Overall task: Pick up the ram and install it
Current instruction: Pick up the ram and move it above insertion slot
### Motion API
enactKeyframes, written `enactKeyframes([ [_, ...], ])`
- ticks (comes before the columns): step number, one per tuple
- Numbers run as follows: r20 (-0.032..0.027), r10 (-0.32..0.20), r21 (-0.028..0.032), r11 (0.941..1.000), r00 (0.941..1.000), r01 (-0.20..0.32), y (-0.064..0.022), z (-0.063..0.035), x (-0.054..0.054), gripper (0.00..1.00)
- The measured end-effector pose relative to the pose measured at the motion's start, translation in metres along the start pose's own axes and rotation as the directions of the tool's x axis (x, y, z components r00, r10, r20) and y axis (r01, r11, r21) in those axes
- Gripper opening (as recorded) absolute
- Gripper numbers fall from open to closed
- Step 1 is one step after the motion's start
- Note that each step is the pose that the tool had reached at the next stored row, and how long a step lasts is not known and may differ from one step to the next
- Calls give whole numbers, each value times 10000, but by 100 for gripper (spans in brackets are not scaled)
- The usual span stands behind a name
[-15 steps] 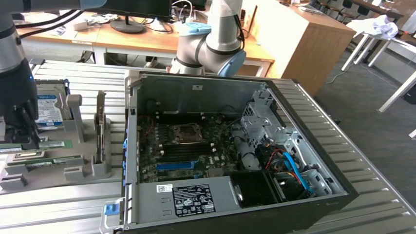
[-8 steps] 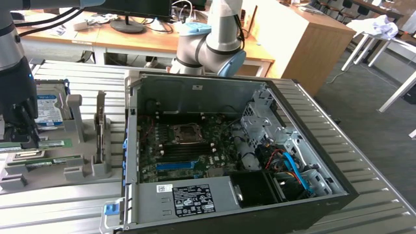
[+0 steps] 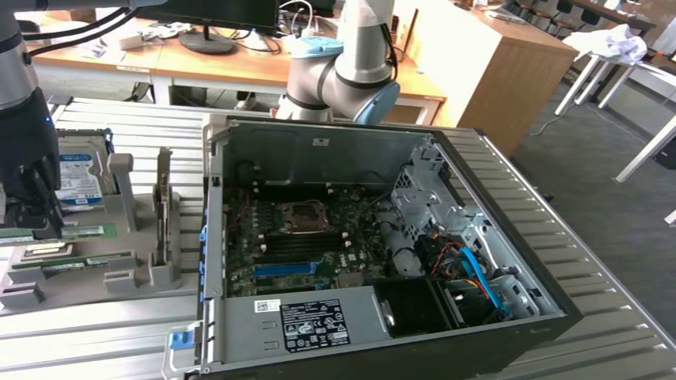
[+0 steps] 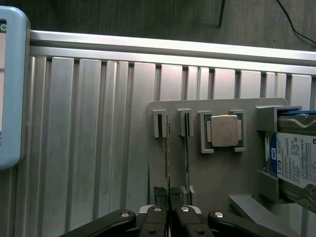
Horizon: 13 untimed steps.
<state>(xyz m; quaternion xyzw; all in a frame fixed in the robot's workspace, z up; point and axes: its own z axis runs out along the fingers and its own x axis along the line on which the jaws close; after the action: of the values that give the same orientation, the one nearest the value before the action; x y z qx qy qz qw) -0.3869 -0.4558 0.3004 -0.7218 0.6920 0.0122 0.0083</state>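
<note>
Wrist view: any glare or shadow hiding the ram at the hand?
Wrist view: even light, no glare on the ram, seen edge-on at the hand; mild sheen on the table slats. Exterior view: the arm is a dark shape over the holder, and the case interior is dim.

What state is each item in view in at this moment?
claw: shut on ram
ram: on edge above holder slot, gripped
other ram: on edge in next slot, free
processor: flat in holder
hard drive: upright in holder
case: open, side panel off
</note>
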Motion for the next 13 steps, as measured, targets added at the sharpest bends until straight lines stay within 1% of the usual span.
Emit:
enactKeyframes([
  [13,-1,0,-1,10000,10000,0,0,-70,-2,13],
])
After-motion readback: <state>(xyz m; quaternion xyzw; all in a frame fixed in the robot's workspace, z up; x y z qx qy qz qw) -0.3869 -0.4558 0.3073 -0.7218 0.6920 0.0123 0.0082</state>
